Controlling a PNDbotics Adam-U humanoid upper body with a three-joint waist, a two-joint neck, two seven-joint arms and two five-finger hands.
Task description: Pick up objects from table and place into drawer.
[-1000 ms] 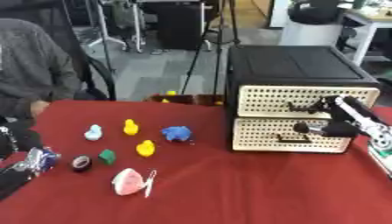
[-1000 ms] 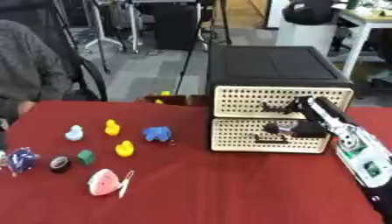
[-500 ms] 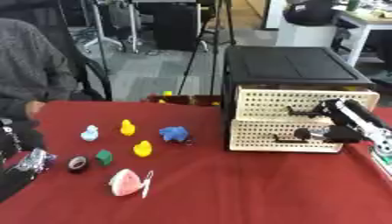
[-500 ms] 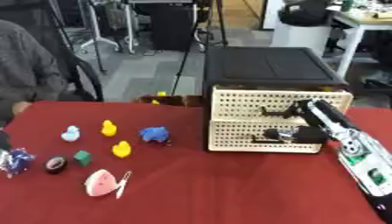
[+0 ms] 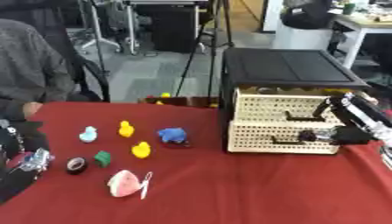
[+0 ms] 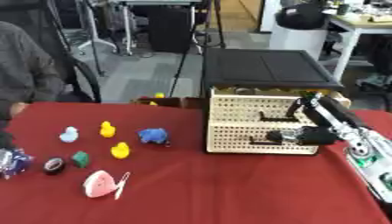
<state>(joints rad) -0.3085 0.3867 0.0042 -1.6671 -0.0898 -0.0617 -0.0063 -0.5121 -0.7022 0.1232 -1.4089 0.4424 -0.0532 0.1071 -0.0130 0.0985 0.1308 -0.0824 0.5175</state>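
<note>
Lab or workshop: tripod, office chair, desk.

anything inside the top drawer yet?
The top drawer is pulled out only slightly, with the right hand at its handle. A narrow gap shows along its top edge, with light, yellowish shapes that cannot be made out. The black cabinet top covers the rest.

table cloth red | drawer unit cream, perforated, black top | ducks yellow | toy blue
</note>
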